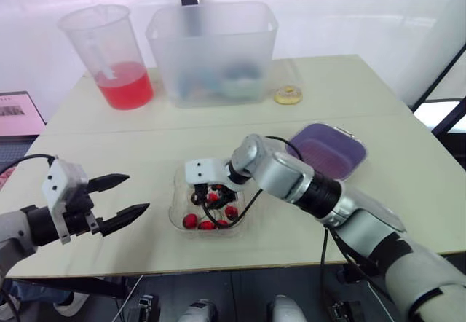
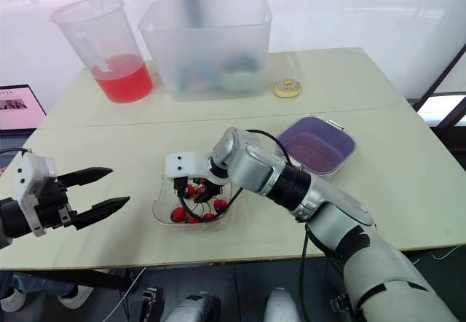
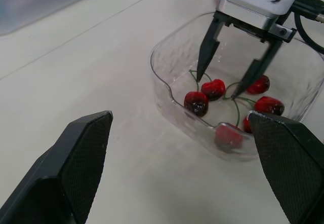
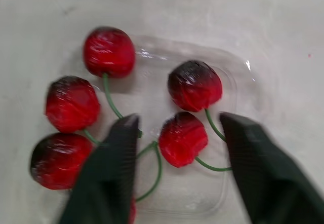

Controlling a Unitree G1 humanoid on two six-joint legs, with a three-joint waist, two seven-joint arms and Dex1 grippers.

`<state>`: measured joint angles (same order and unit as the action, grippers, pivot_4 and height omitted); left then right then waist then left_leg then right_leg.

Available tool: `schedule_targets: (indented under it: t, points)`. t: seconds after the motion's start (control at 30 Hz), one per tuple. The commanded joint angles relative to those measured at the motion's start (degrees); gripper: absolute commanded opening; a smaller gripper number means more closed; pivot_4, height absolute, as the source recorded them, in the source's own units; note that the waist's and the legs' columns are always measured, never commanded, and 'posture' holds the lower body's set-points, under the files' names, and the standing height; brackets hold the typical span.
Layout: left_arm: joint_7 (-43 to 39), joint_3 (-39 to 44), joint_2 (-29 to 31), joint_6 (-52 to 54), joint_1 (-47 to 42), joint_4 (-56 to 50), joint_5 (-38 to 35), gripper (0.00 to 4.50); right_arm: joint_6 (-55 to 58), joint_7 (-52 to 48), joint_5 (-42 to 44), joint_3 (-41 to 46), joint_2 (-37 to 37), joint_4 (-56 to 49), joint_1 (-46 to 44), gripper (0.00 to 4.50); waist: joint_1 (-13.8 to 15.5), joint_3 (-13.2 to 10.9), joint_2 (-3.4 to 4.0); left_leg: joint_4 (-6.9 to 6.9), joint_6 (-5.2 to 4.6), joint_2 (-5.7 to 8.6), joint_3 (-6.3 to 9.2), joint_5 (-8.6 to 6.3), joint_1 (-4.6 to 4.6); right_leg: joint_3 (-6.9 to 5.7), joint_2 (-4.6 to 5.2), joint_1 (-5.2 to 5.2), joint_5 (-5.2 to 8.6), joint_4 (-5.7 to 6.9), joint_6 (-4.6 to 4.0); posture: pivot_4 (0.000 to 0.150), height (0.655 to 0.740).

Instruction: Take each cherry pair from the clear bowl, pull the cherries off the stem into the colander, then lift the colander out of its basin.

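Left gripper (image 1: pixel 138 192) is closest, black fingers spread wide, hanging over the beige table's (image 1: pixel 109 132) front-left edge, with bare tabletop between it and the clear plastic bowl (image 3: pixel 158 82). Red cherry pairs on green stems (image 4: pixel 182 139) lie in that bowl. Right gripper (image 3: pixel 217 87) dips in, fingers parted around one cherry, not pinching. Purple square colander (image 1: pixel 328 151) sits to the right, apart from the bowl.

We see bright, even daylight coming through the white curtain (image 1: pixel 349 16) behind the table (image 1: pixel 378 96). Shadows under the clear bowl (image 3: pixel 154 67) fall soft and faint. Small glints sit on its rim and on the cherries (image 3: pixel 213 88).
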<state>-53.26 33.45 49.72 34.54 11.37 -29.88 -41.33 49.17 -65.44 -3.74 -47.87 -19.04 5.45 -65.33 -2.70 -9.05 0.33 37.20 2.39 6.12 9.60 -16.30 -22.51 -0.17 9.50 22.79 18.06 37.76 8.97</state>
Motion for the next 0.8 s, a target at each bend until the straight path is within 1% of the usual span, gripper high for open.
schedule_targets:
  t: [0.03, 0.23, 0.37, 0.5, 0.73, 0.8]
  points:
    - [0.1, 0.8, 0.9, -0.2, 0.3, -0.4, 0.4, 4.5, -1.1, -0.4, -0.9, 0.3, 0.4, -0.4, -0.2, 1.96, 0.0, 0.0, 0.0, 0.0, 0.0, 0.0, 0.0, 0.0, 0.0, 0.0, 0.0, 0.0, 0.0, 0.0, 0.0, 0.15, 0.74]
    - [0.1, 0.5, 0.7, -0.2, 0.9, -1.0, 0.5, 4.5, -0.5, -0.5, -0.6, 1.0, 0.8, -0.2, 0.0, 1.96, 0.0, 0.0, 0.0, 0.0, 0.0, 0.0, 0.0, 0.0, 0.0, 0.0, 0.0, 0.0, 0.0, 0.0, 0.0, 0.15, 0.74]
    - [0.1, 0.2, 0.9, -0.3, 0.5, -0.6, 0.5, 4.5, -0.8, -0.3, -1.3, -0.1, 1.0, 0.8, 0.9, 1.96, 0.0, 0.0, 0.0, 0.0, 0.0, 0.0, 0.0, 0.0, 0.0, 0.0, 0.0, -0.01, 0.0, 0.0, 0.0, 0.15, 0.74]
    - [-0.9, -1.0, 1.2, -0.8, 1.0, 0.3, 1.7, 4.5, -2.2, 0.5, -3.0, -1.2, 1.7, 3.7, 1.6, 1.96, 0.0, 0.0, 0.0, 0.0, 0.0, 0.0, 0.0, 0.0, 0.0, 0.0, 0.0, -0.01, 0.0, 0.0, 0.0, 0.15, 0.74]
    - [-1.6, -1.4, 1.0, -2.2, 0.1, 1.8, 3.0, 4.5, -3.0, 0.8, -4.2, 0.1, 2.2, 4.9, 0.9, 1.96, 0.1, 0.0, -0.01, 0.0, 0.01, 0.0, 0.01, 0.0, 0.0, 0.0, 0.0, -0.01, 0.0, 0.0, 0.0, 0.15, 0.74]
    - [-1.8, -1.7, 0.9, -2.5, -0.1, 2.1, 3.4, 4.5, -3.6, 0.9, -4.4, 0.5, 2.2, 4.6, 0.8, 1.43, 0.1, 0.0, -0.01, 0.0, 0.01, 0.01, 0.01, 0.0, 0.0, 0.0, 0.0, -0.01, 0.0, 0.0, 0.0, 0.15, 0.74]
